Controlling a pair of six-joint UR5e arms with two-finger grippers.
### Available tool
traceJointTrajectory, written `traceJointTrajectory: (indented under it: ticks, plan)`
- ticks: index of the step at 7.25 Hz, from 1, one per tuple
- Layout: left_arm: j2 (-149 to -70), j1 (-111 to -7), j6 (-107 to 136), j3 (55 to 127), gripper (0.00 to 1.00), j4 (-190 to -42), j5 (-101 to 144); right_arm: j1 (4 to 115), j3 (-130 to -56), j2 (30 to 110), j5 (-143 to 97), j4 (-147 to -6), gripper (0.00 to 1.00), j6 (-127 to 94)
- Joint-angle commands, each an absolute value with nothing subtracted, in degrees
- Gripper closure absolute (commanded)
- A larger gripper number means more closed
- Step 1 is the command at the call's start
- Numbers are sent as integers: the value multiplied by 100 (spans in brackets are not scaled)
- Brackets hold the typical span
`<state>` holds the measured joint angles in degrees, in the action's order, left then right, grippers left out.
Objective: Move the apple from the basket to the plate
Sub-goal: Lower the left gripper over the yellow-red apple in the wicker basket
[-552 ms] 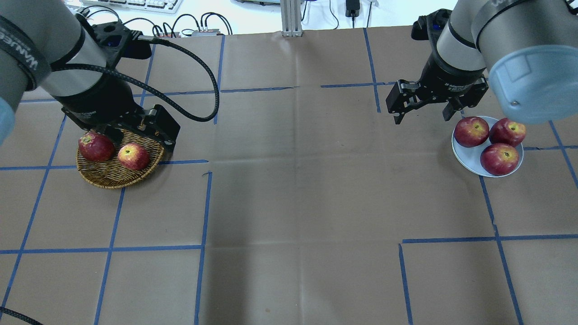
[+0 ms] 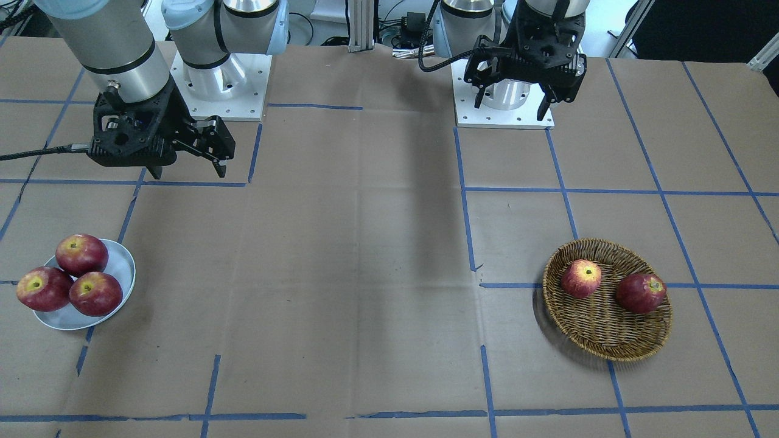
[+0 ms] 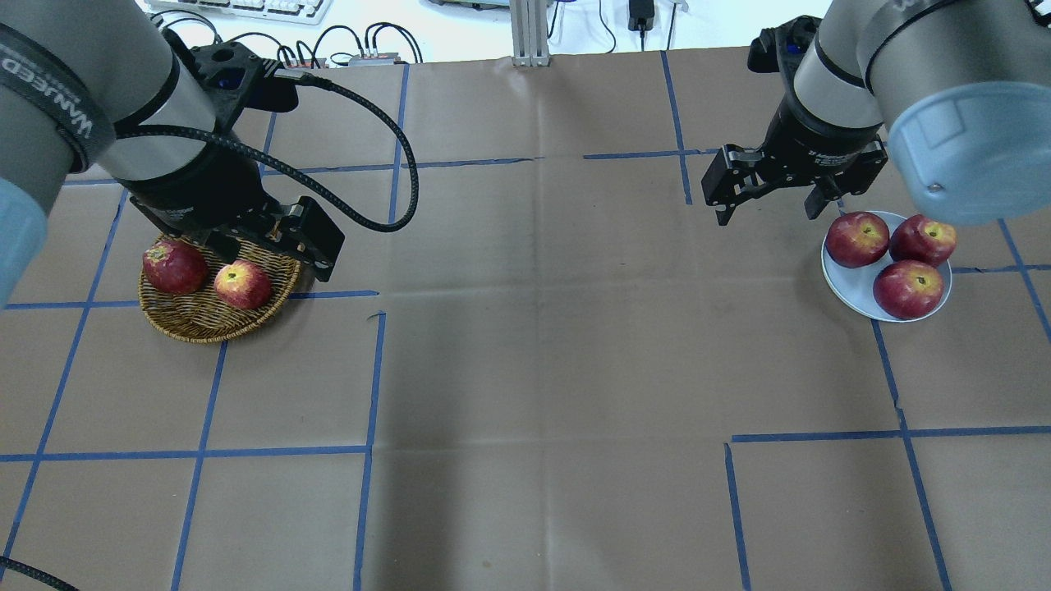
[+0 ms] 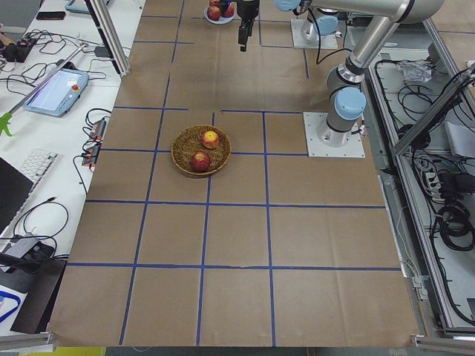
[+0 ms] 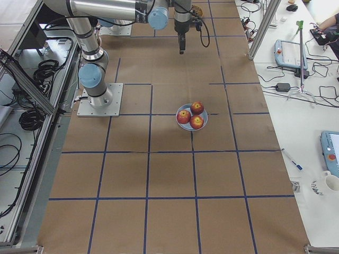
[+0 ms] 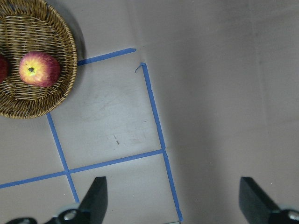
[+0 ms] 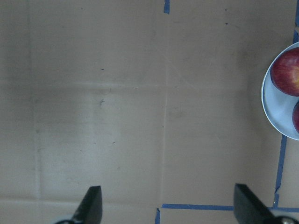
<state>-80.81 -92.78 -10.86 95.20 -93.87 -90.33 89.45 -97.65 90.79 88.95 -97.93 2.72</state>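
Observation:
The pinkish-red, yellow-streaked apple [image 2: 581,278] lies in the wicker basket [image 2: 602,350] beside a darker red apple [image 2: 641,292]. In the overhead view the apple [image 3: 243,285] is in the right half of the basket [image 3: 197,328]. My left gripper [image 2: 511,108] is open and empty, high above the table. In its wrist view [image 6: 174,198] the apple [image 6: 39,69] is far off at the upper left. The bluish-white plate [image 3: 846,283] holds three dark red apples. My right gripper [image 3: 768,215] is open and empty, beside the plate.
Blue tape lines cross the brown paper table cover. The left arm's black cable [image 3: 394,164] loops over the table behind the basket. Both arm bases [image 2: 502,103] stand at the robot's edge of the table.
My left gripper has moved a little toward the table's middle, away from the basket. The right arm and all the apples have not moved.

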Motion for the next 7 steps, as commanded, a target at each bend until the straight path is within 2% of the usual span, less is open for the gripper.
traceJointTrajectory:
  ticks: [1, 7]
  plan:
    - [-8077, -9272, -1090, 9510, 1, -9387, -9044, 8939, -9765, 9079, 8895, -9791, 0, 272]
    - [-7893, -9281, -1081, 9387, 0, -9439, -9297, 8947, -9765, 9079, 8895, -9782, 0, 272]
